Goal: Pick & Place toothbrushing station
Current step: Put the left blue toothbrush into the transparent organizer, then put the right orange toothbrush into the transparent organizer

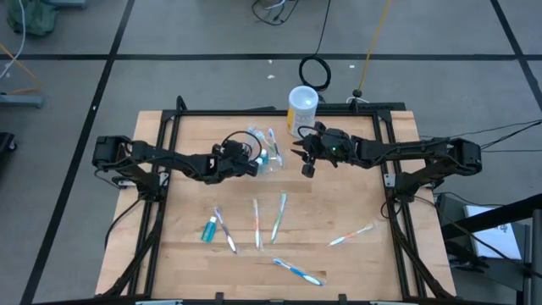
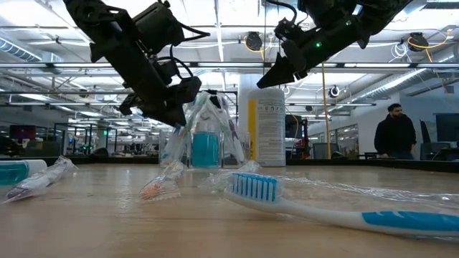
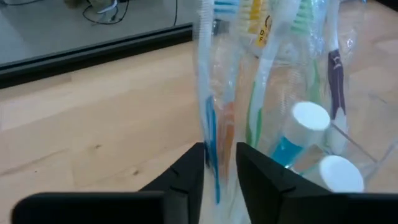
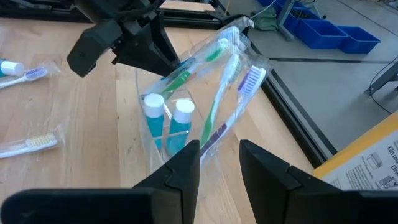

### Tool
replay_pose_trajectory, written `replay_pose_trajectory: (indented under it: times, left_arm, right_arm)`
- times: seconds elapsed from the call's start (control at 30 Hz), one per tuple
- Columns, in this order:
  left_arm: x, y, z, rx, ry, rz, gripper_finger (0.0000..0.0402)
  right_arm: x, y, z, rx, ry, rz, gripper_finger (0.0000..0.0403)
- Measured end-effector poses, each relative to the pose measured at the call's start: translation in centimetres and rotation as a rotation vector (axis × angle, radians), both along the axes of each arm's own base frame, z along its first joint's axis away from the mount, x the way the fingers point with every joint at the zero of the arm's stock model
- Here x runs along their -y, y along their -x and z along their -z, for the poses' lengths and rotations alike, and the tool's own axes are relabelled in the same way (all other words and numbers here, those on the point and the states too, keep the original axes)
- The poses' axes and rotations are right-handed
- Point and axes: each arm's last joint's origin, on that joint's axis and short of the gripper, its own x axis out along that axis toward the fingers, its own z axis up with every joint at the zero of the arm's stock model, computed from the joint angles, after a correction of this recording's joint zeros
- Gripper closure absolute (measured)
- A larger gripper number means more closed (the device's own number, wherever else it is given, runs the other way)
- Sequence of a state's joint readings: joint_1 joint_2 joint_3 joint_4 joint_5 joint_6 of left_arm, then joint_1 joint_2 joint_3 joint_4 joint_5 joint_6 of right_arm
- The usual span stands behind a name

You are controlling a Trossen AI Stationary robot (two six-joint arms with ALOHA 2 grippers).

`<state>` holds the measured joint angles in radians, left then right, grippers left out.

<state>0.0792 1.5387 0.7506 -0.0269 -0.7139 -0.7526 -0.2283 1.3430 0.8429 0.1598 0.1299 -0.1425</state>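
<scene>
Left hand (image 1: 251, 167) has just let go of a wrapped toothbrush in the clear plastic holder (image 1: 269, 158); right hand (image 1: 306, 158) narrow, empty. I count six loose worktop (image 1: 356, 186) items left.

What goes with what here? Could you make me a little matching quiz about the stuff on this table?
Things:
1. clear holder
2. white canister
3. blue toothbrush
4. left claw

Descriptions:
A. lies alone near the table's front edge
B. stands at the back edge, yellowish label
C. right beside the holder
D. holds wrapped toothbrushes and teal tubes

Pairs: 1-D, 2-B, 3-A, 4-C
</scene>
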Motion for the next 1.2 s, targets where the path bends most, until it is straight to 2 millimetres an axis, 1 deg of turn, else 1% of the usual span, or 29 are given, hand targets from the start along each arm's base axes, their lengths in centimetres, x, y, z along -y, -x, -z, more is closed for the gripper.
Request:
replay_pose_trajectory:
  times: [0.1,0.2,0.27,0.4,0.5,0.6,0.7,0.87,0.93,1.03,1.1,1.2]
  left_arm:
    - [0.1,0.2,-0.5,0.002,0.001,0.017,0.0282]
    - [0.2,0.8,-1.9,0.033,0.010,0.038,0.0271]
    - [0.3,1.7,-2.8,0.010,0.001,0.050,0.0269]
    - [0.3,3.1,-4.7,0.027,-0.006,0.051,0.0269]
    - [0.4,3.7,-5.6,0.020,-0.033,0.078,0.0268]
    - [0.4,3.8,-5.8,-0.003,-0.065,0.107,0.0268]
    - [0.4,3.8,-5.7,-0.027,-0.074,0.120,0.0268]
    - [0.4,3.5,-5.0,-0.060,-0.069,0.122,0.0268]
    - [0.4,3.5,-5.1,-0.054,-0.069,0.119,0.0268]
    - [0.4,3.3,-5.2,-0.034,-0.073,0.114,0.0268]
    - [0.6,3.3,-5.2,-0.026,-0.075,0.119,0.0268]
    - [0.9,3.2,-5.3,-0.027,-0.084,0.126,0.0268]
  right_arm:
    - [0.0,0.1,0.1,-0.007,-0.027,0.011,0.0298]
    - [0.0,0.2,0.5,0.011,-0.099,0.046,0.0298]
    - [-0.1,0.4,0.9,0.018,-0.143,0.067,0.0298]
    - [-0.1,0.6,1.5,0.013,-0.181,0.086,0.0298]
    - [-0.1,0.6,1.5,0.032,-0.233,0.112,0.0298]
    - [-0.7,0.6,1.7,0.037,-0.335,0.133,0.0298]
    - [-2.2,0.6,2.3,-0.016,-0.463,0.112,0.0298]
    - [-6.3,1.2,3.6,-0.163,-0.703,0.137,0.0298]
    - [-7.6,1.5,3.9,-0.224,-0.876,0.139,0.0298]
    - [-9.4,2.0,4.1,-0.350,-1.179,0.112,0.0298]
    - [-10.6,2.5,4.3,-0.444,-1.316,0.156,0.0298]
    - [-12.2,3.3,4.6,-0.544,-1.421,0.293,0.0298]
